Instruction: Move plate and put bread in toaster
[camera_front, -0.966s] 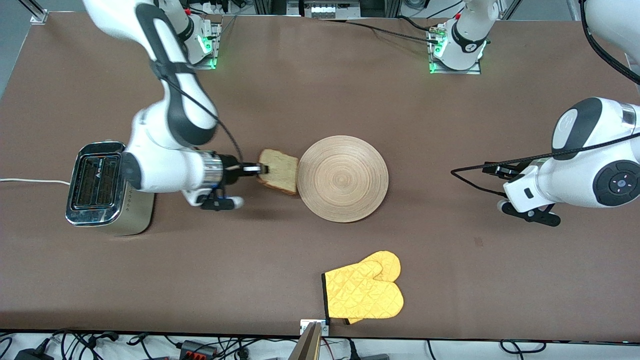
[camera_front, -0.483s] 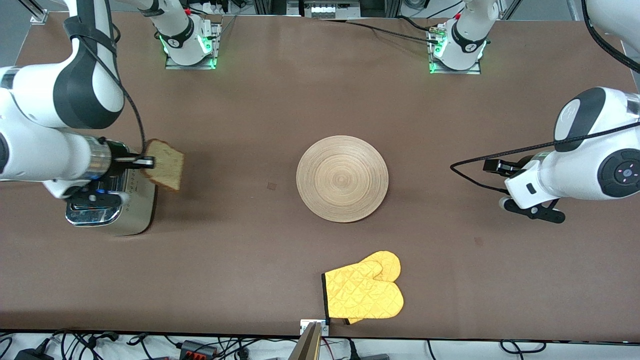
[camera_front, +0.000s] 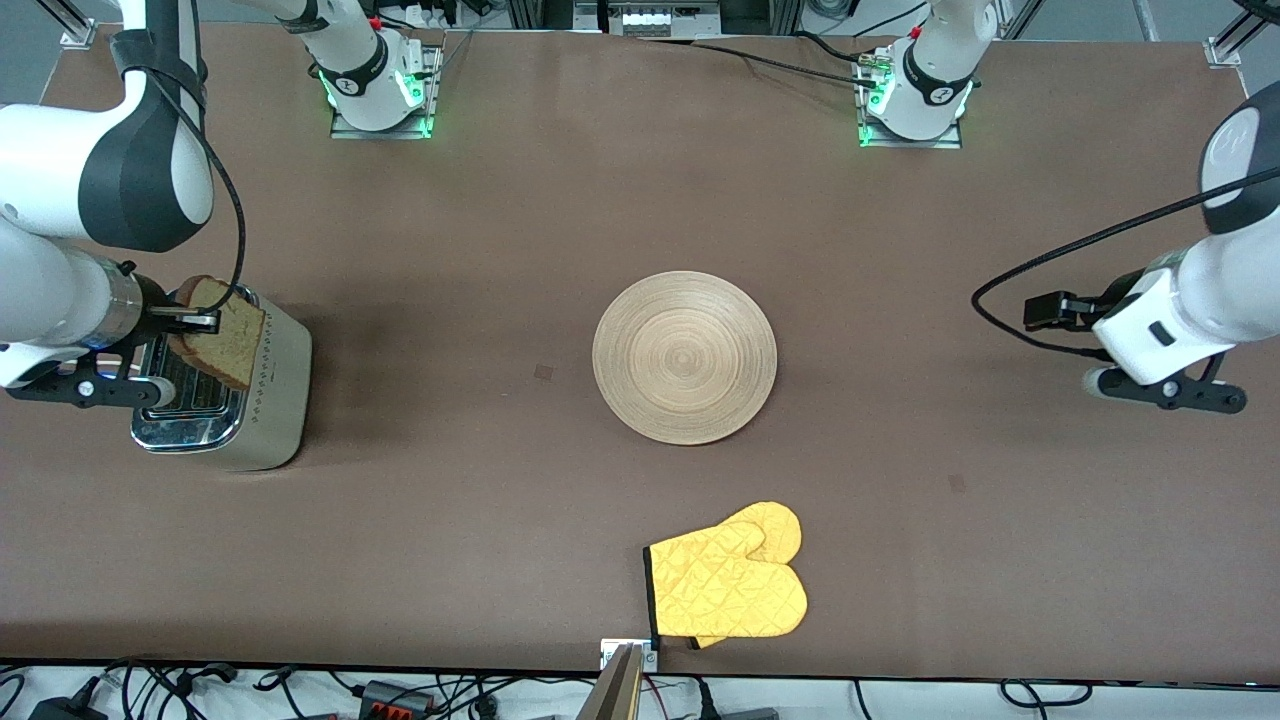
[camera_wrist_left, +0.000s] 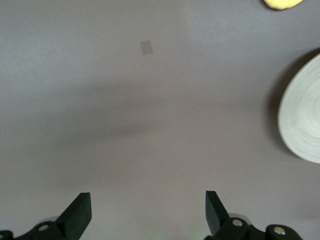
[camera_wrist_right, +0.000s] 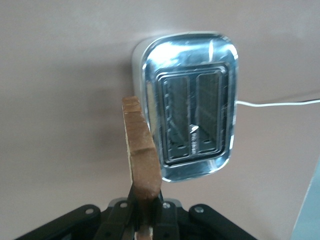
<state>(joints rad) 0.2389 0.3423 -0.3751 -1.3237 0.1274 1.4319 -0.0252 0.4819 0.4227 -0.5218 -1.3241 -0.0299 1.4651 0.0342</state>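
- Since a second ago, the right gripper has carried the bread from beside the plate across to the toaster; the left arm has drawn back toward its own end of the counter.
- One slice of bread: held on edge, clamped in the right gripper's fingers, up in the air over the toaster's top, not in either slot.
- One toaster: silver, two slots open upward, at the right arm's end of the counter, its white cord trailing off.
- One plate: bare, mid-counter, well apart from the toaster.
- One yellow oven mitt: nearer the front camera than the plate, near the counter's edge.
- Left gripper: fingers spread wide, holding nothing, over bare counter at the left arm's end, still drawing back.
- Nothing lies between bread and slots.
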